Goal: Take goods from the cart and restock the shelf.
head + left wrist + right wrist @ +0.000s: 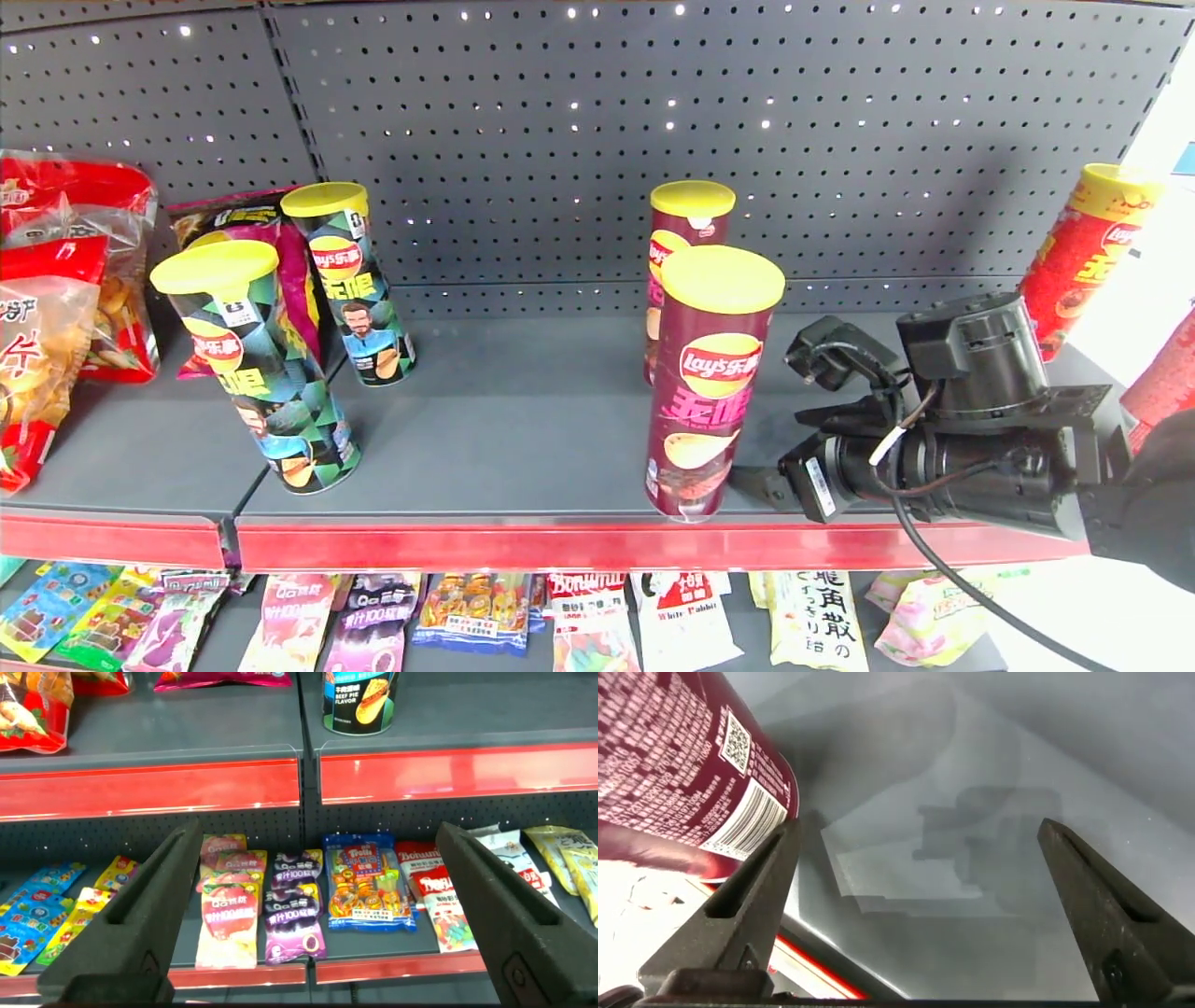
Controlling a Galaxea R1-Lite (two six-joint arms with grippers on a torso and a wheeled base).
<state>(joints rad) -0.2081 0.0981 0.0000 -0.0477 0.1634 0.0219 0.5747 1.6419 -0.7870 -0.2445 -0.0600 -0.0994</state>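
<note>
My right hand (920,831), released, lies just beside the maroon chip can (709,392) standing upright at the front edge of the shelf (523,420), centre-right in the head view; my left hand (318,831) is likewise released

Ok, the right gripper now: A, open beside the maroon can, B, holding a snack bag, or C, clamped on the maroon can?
A: the right gripper is open and empty, and the maroon can stands upright on the shelf just beside it.

right arm (971,467) black, cylindrical | cable (943,574) black, white tag (885,446) | right claw (920,829) black
</note>
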